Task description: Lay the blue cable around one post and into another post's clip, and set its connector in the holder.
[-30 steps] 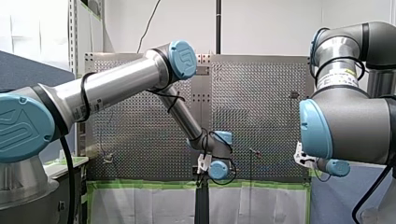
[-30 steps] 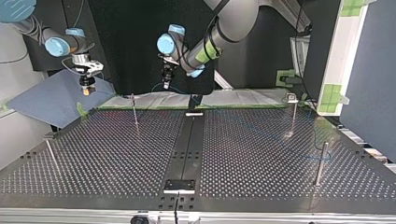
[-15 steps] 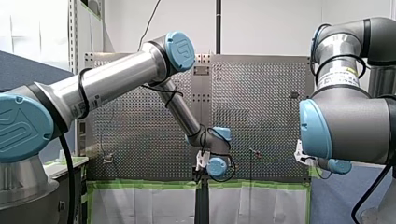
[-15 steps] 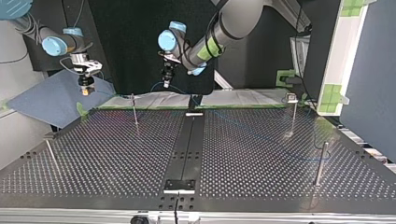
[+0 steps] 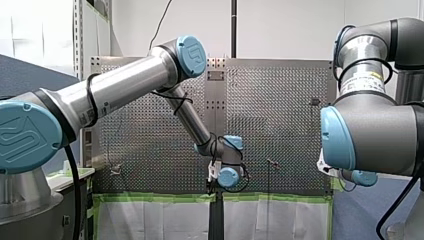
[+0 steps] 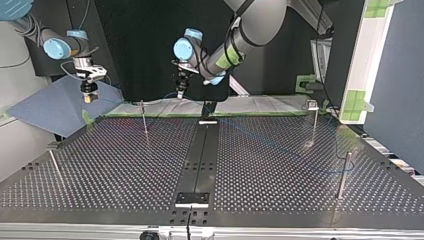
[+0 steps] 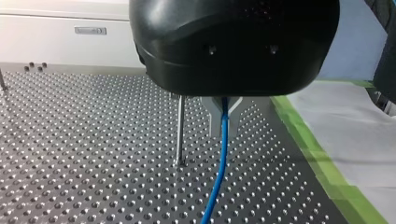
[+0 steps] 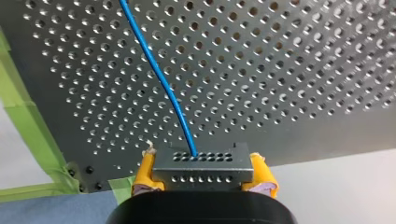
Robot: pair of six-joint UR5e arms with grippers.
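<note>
In the left wrist view my left gripper (image 7: 224, 108) is shut on the thin blue cable (image 7: 218, 168), which hangs from its metal fingers toward the perforated table. A thin post (image 7: 180, 128) stands just beside it. In the right wrist view my right gripper (image 8: 201, 173) grips a grey connector (image 8: 201, 164) between yellow pads (image 8: 145, 173), and the blue cable (image 8: 161, 79) leaves its face across the plate. In the top view my left gripper (image 6: 181, 93) hovers over the far edge near the middle. My right gripper (image 6: 89, 96) hangs off the table at the far left.
Thin posts stand on the table at the top view's far left (image 6: 144, 117), far right (image 6: 314, 125), near right (image 6: 343, 175) and near left (image 6: 55, 167). A black rail (image 6: 200, 155) runs down the middle to a holder (image 6: 192, 199). Green tape (image 7: 322, 168) lines the far edge.
My left arm has shifted a little toward the top view's right with the cable. My right gripper has drifted slightly to that view's left with the connector.
</note>
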